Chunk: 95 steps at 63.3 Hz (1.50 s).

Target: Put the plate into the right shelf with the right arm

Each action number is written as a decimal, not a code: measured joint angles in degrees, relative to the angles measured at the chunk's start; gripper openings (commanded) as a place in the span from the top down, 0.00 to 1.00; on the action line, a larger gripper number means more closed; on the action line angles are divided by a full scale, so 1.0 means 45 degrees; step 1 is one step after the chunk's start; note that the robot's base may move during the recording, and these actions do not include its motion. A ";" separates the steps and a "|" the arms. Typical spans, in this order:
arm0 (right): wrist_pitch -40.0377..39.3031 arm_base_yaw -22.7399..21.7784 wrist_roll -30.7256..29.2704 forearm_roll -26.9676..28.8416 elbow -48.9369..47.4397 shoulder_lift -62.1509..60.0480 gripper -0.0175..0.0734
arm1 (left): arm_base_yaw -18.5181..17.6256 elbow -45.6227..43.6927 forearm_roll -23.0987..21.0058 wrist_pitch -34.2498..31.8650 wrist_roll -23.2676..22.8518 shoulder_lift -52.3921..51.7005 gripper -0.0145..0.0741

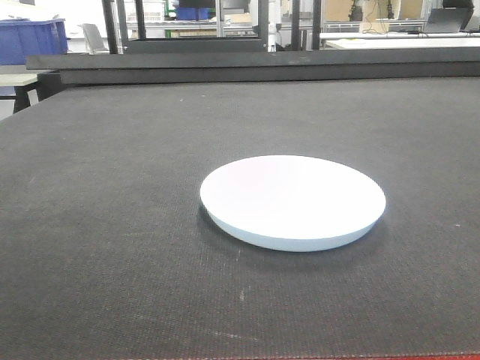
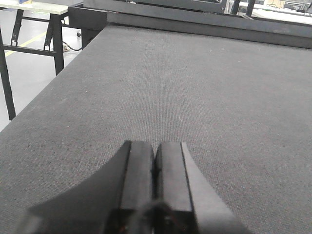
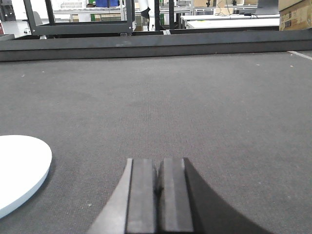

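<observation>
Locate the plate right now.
The plate lies flat on the dark mat, centre-right in the front view, just left of the shut right gripper.

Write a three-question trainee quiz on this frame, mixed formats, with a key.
1. True or false: the plate lies flat on the dark table mat, untouched by the right gripper.
2. Multiple choice: the right gripper is A) open, B) shut on nothing, C) shut on the plate.
3. Fill in: in the right wrist view, the plate sits to the gripper's ____.
Key: 1 true; 2 B; 3 left.
</observation>
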 measured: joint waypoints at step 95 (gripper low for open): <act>0.9130 0.4789 0.0772 0.2124 -1.3062 1.5459 0.51 | 0.0000 0.0000 0.0000 0.0000 0.0000 0.0000 0.89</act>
